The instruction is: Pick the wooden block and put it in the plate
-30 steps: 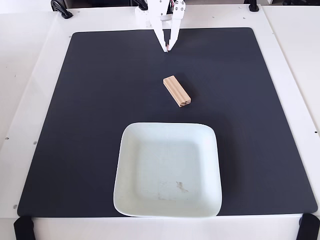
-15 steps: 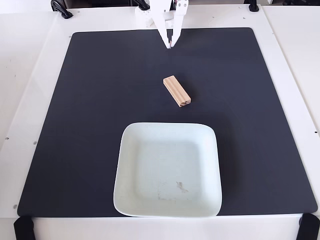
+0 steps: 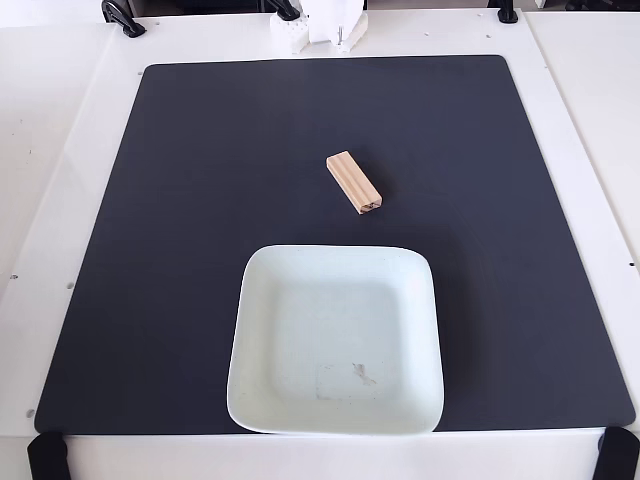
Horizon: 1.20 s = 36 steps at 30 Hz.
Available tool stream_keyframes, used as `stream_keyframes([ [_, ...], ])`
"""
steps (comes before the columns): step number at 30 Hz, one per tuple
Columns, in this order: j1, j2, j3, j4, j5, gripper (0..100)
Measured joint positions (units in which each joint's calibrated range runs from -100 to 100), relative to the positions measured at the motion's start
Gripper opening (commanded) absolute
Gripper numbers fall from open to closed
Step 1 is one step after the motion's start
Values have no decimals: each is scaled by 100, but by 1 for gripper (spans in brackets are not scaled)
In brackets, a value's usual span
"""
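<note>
Arm pose: white plastic arm [image 3: 330, 22] shows only as a short piece at the top edge of the fixed view, above the far rim of the mat; most of it lies outside the picture.
Gripper: gripper is barely in view, if at all, within that white piece; its fingertips do not show, so I cannot tell whether they are spread or pressed together. It holds nothing that can be seen and is well apart from the block.
Plate: large square pale mint-white glossy ceramic plate [image 3: 262, 340] with rounded corners and a raised rim sits on the near half of the mat, its near edge close to the mat's near border.
Plate contents: nothing lies in it; only faint grey scuff marks show on its flat centre.
Block: small elongated light tan wooden block [image 3: 355, 182] lies flat on the mat, outside the plate, just beyond the plate's far rim and not touching it. It is turned diagonally, its far end toward the left of the view and its near end, which bears a small dark mark, toward the right.
Block texture: lengthwise grain lines run along its top face.
Mat: large matte black square mat [image 3: 180, 200] with rounded corners.
Surface: white smooth surface [image 3: 60, 150] carries the mat; black clamps [image 3: 122, 17] grip its far edge.
</note>
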Motion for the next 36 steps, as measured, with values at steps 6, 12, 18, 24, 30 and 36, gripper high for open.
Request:
stream_keyframes([
  [6,193,1268,-1335,0,110,1],
  [12,174,2994,-2723,-570,110,1],
  [18,145,4866,-3786,-1250,115,1],
  [24,348,6176,-4611,-1429,438,17],
  [30,657,6627,-4840,-1497,929,28],
  [36,1188,6950,-4840,-1531,1356,28],
])
